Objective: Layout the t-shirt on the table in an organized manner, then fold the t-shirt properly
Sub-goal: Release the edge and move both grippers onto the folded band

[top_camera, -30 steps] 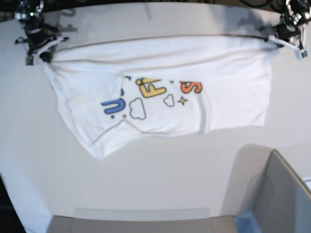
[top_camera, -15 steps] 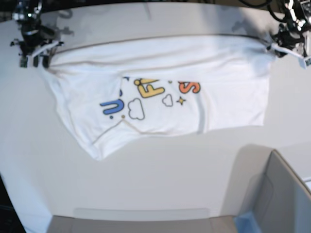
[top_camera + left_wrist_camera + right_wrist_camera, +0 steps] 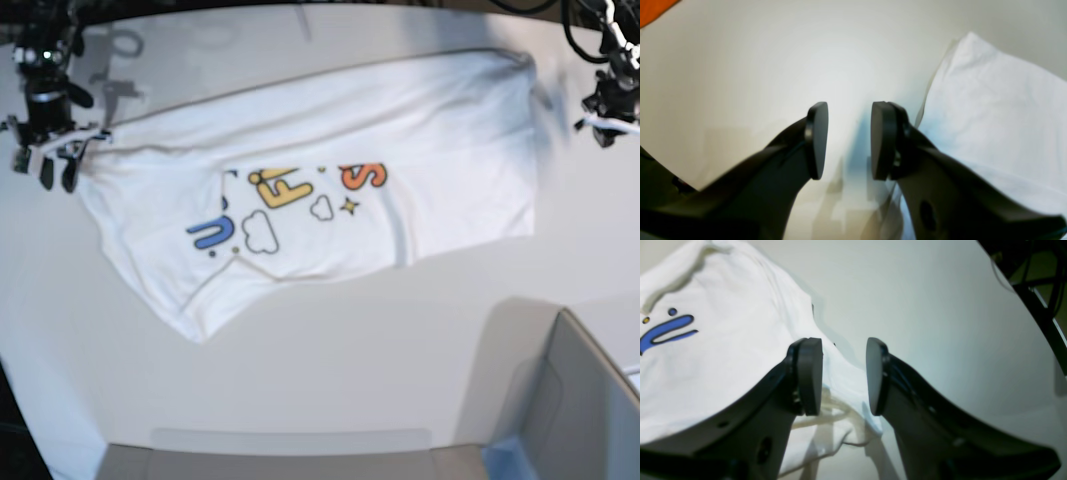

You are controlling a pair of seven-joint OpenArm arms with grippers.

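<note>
Both grippers part open, empty: left gripper (image 3: 848,140) beside t-shirt (image 3: 310,190) corner, right gripper (image 3: 844,375) above its hem. T-shirt lies skewed along far worktop (image 3: 330,350) edge, lower flap apparently doubled under. Risk: folding now locks in crookedness; regrasp may pinch two layers.

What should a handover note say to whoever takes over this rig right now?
Left gripper: open, empty, beside the shirt's edge.
Right gripper: open, empty, above a shirt corner.
T-shirt: lying on the table, print up, spread wide but skewed, one side folded over the print, lower corner bunched.
Done: rough spread.
Left: flatten the folded side and sleeves, square it up, then fold.
</note>
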